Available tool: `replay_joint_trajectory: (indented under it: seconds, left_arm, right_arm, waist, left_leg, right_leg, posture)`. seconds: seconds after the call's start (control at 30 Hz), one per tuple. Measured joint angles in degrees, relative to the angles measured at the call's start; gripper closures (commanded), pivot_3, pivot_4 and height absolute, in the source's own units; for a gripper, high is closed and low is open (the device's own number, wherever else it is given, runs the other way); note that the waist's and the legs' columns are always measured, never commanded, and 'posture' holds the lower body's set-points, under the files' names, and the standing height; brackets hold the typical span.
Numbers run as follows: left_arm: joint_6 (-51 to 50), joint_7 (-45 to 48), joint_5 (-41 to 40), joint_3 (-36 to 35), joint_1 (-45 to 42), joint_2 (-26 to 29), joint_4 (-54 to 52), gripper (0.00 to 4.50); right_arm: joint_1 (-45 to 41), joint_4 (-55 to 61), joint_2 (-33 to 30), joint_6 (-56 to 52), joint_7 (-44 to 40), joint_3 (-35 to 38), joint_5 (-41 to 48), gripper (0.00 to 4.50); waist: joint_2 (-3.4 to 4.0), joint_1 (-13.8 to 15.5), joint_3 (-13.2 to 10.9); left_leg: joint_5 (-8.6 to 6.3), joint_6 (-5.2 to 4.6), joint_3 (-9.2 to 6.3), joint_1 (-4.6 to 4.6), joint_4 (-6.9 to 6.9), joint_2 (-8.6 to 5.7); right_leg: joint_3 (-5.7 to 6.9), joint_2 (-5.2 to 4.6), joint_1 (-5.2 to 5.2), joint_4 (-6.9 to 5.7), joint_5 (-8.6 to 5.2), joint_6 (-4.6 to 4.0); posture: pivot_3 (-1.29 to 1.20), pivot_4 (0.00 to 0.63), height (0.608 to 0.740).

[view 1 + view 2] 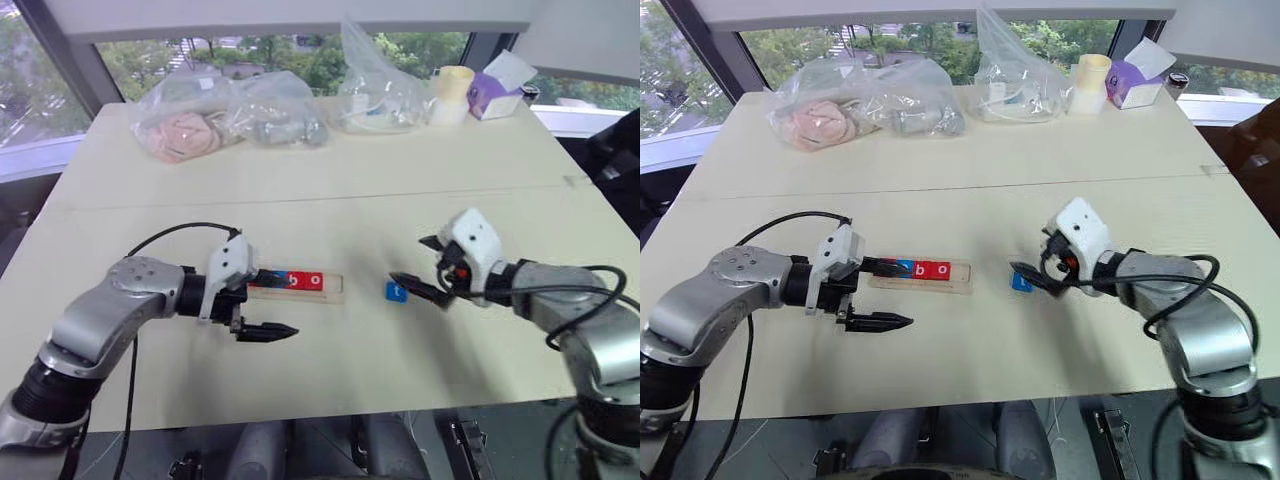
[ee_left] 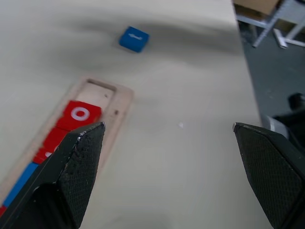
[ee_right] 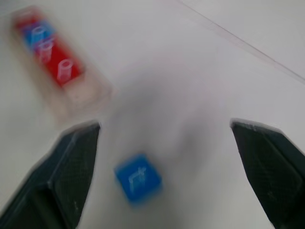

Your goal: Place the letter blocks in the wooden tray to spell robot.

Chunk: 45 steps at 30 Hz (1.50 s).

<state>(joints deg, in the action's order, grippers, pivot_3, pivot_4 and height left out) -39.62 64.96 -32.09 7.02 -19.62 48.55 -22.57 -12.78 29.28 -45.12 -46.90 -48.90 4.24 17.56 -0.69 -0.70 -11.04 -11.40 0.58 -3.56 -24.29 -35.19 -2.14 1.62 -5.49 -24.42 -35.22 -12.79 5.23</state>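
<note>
Letter blocks (image 2: 71, 126) already sit in the wooden tray (image 1: 335, 290), which lies near the middle of the pale table (image 1: 330, 180) with its long axis running side to side across the robot's front. Furthest left, the left gripper (image 1: 268, 303) hangs just beside the tray's left end, its two black fingers spread wide and holding nothing; one finger reaches over the left tiles, hiding them in the head views, so I cannot read the first letters there. It looks parked close by, probably ready to steady the tray. Moving right along the recess, a blue tile, a red b and a red o show in a row, and the last slot at the right end is bare wood. Further right, apart from the tray, the blue t block (image 1: 396, 291) lies flat on the table, turned askew to the tray's line. Just beside it on the right, the right gripper (image 1: 421, 266) points down and leftward at it, fingers released and empty, seemingly lined up for a pickup.
</note>
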Motion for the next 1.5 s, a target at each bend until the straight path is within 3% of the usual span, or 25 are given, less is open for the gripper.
replay_joint_trajectory:
  seconds: [0.07,0.23,0.5,0.73,0.93,1.1,1.27,1.5]
  left_arm:
    - [0.4,0.4,0.2,0.0,-0.4,0.1,0.9,0.0]
    - [1.2,-0.4,0.7,-0.1,-0.7,0.0,2.1,0.0]
    - [0.8,-2.3,0.5,-1.6,1.8,0.3,0.6,0.0]
    - [-0.2,-3.8,0.1,-3.3,2.1,0.8,-0.6,0.0]
    - [1.8,-3.1,1.5,-3.7,3.7,1.1,2.9,0.0]
    - [3.0,-2.7,3.0,-3.5,3.9,1.2,4.5,0.0]
    - [3.1,-2.9,3.3,-3.5,5.2,0.8,4.4,0.0]
    - [2.8,-4.4,3.1,-3.6,5.9,-0.4,3.0,0.0]
  right_arm:
    - [1.5,-6.5,-2.8,10.2,-4.0,-3.2,-2.8,0.03]
    - [0.7,-21.0,-0.7,25.5,-8.7,-7.5,-5.6,0.03]
    - [-3.5,-32.2,2.6,36.1,-11.8,-10.6,-7.8,0.03]
    - [-3.8,-34.4,3.6,40.6,-14.0,-11.9,-7.9,3.3]
    - [-7.3,-33.5,4.7,32.6,-13.7,-12.3,-6.9,3.35]
    - [-14.1,-30.3,9.7,25.6,-13.5,-14.9,-5.0,3.35]
    - [-18.4,-29.8,12.8,24.7,-14.5,-21.1,-7.0,3.35]
    - [-20.4,-33.1,13.2,26.4,-16.8,-24.2,-9.1,3.35]
  waist:
    - [-0.03,0.0,0.0]
    - [-0.05,-0.1,0.0]
    - [-0.06,0.1,0.0]
    - [-0.07,0.0,0.0]
    - [-0.06,0.0,0.0]
    - [-0.05,0.0,0.0]
    - [-0.05,0.3,0.0]
    - [-0.05,0.0,0.0]
  left_leg:
    - [0.0,0.0,0.03,0.01,-0.1,0.0]
    - [0.01,0.01,0.04,0.02,-0.2,0.04]
    - [0.01,0.01,0.03,0.01,-0.19,0.03]
    - [0.02,0.03,0.04,0.17,-0.22,0.03]
    - [0.02,0.03,0.04,0.21,-0.21,0.04]
    - [0.02,0.04,0.02,0.18,-0.19,0.04]
    - [0.02,0.04,0.02,0.12,-0.17,-0.01]
    - [0.02,0.05,0.04,0.13,-0.22,0.0]
  right_leg:
    - [0.0,-0.01,0.05,0.0,-0.02,0.06]
    - [-0.05,-0.01,0.06,-0.01,0.07,0.06]
    - [-0.06,0.0,0.06,-0.02,0.17,-0.06]
    - [-0.08,0.0,0.17,-0.09,0.17,-0.05]
    - [-0.14,0.01,0.15,-0.15,0.17,-0.07]
    - [-0.15,0.0,0.11,-0.15,0.17,-0.07]
    - [-0.12,-0.02,0.1,-0.12,0.17,-0.05]
    - [-0.13,-0.01,0.1,-0.14,0.19,-0.03]
  posture:
    - [0.0,0.15,0.74]
    - [0.0,0.15,0.74]
    - [0.0,0.15,0.74]
    - [0.0,0.15,0.74]
    - [0.0,0.15,0.74]
    - [0.0,0.15,0.74]
    - [0.0,0.15,0.74]
    - [0.0,0.15,0.74]
